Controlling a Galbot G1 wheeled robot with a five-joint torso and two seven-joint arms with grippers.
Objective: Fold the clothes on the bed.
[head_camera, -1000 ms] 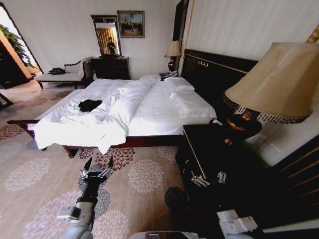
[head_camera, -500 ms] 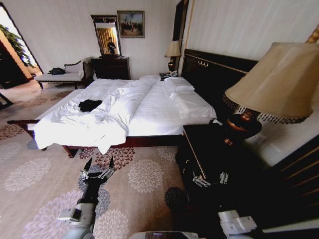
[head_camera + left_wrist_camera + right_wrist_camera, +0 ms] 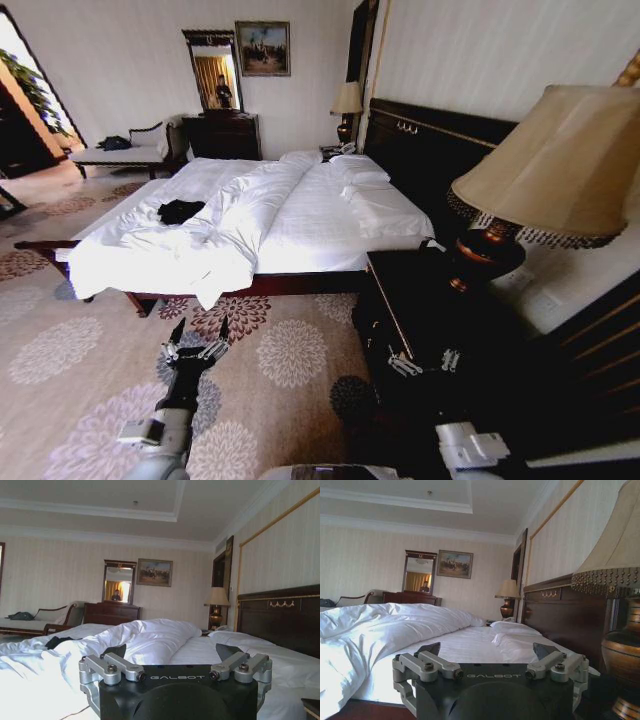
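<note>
Black T-shirt (image 3: pixel 181 211) lay crumpled on bed (image 3: pixel 330 215), far side of duvet ridge | left gripper (image 3: pixel 196 334) jaws spread, short of bed | right gripper (image 3: pixel 420 362) jaws spread, beside bed | risk: reach falls short, snags duvet.

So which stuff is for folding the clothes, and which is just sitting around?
For the job:
- black T-shirt, crumpled
- bed
- left pincer, open, over the carpet
- right pincer, open, by the nightstand

Just lying about:
- table lamp
- bench
- mirror
- painting
</note>
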